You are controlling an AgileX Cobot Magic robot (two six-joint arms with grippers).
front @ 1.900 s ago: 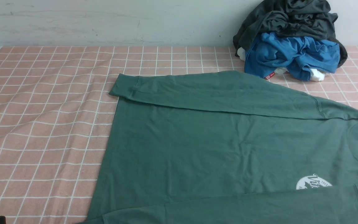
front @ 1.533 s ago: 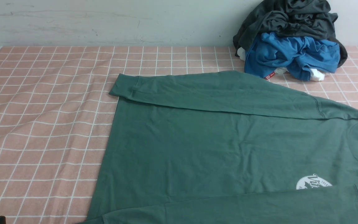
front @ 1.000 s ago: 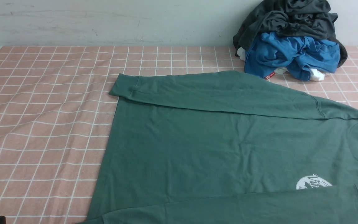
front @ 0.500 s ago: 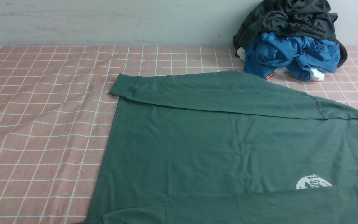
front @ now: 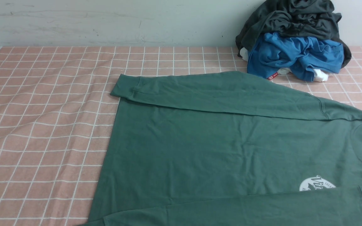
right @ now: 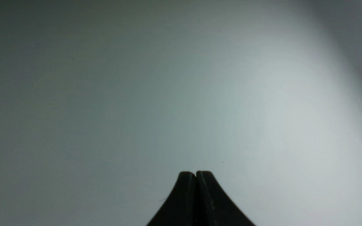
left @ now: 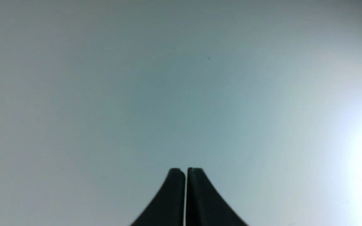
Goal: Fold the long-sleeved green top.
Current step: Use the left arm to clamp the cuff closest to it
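Observation:
The green long-sleeved top (front: 218, 147) lies flat on the pink checked tablecloth (front: 42, 125), neck at the right, hem at the left. Both sleeves are folded in across the body: one along the far edge with its cuff (front: 126, 86) at the left, one along the near edge. The white chest logo (front: 316, 183) is half covered by the near sleeve. Neither gripper shows in the front view. My left gripper (left: 185, 170) is shut and empty, facing a blank pale surface. My right gripper (right: 195, 172) is shut and empty, facing the same kind of surface.
A heap of clothes stands at the back right by the wall: a dark charcoal-grey garment (front: 294, 18) on top of a bright blue garment (front: 297, 56), with some white cloth beneath. The tablecloth is wrinkled at the left.
A dark part of the left arm at the bottom left corner of the front view rose a little, then left the picture. The top has not moved.

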